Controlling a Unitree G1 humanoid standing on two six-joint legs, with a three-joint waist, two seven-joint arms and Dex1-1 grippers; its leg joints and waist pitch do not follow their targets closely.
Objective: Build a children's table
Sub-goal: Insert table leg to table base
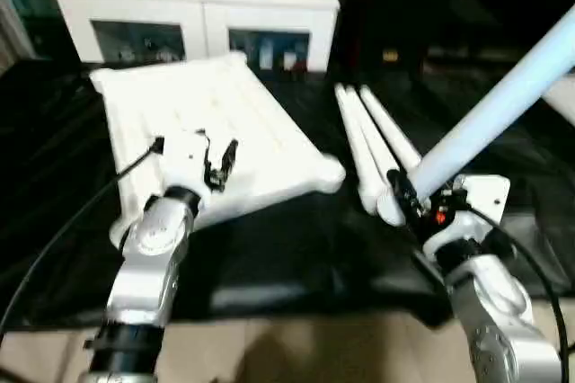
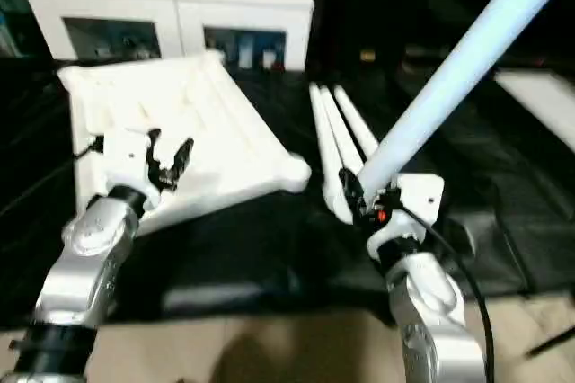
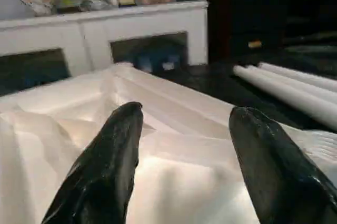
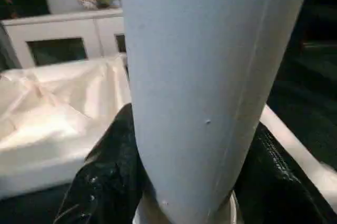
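Note:
The children's table top (image 1: 225,113) lies ribbed side up on the black-covered work table, with one rounded corner socket (image 1: 328,172) pointing toward the loose legs. My left gripper (image 1: 222,164) hovers open over the top's near edge, and its black fingers (image 3: 105,171) have nothing between them. My right gripper (image 1: 409,196) is shut on the thick end of a white leg (image 1: 503,95), which slants up and to the right. In the right wrist view that leg (image 4: 205,77) stands between the two fingers. Other white legs (image 1: 370,140) lie side by side just right of the top.
A white cabinet with glass doors (image 1: 198,10) stands behind the work table. Black cloth (image 1: 269,257) covers the table in front of the top, with pale floor (image 1: 296,347) below its near edge. A black cable (image 1: 63,230) trails from my left wrist.

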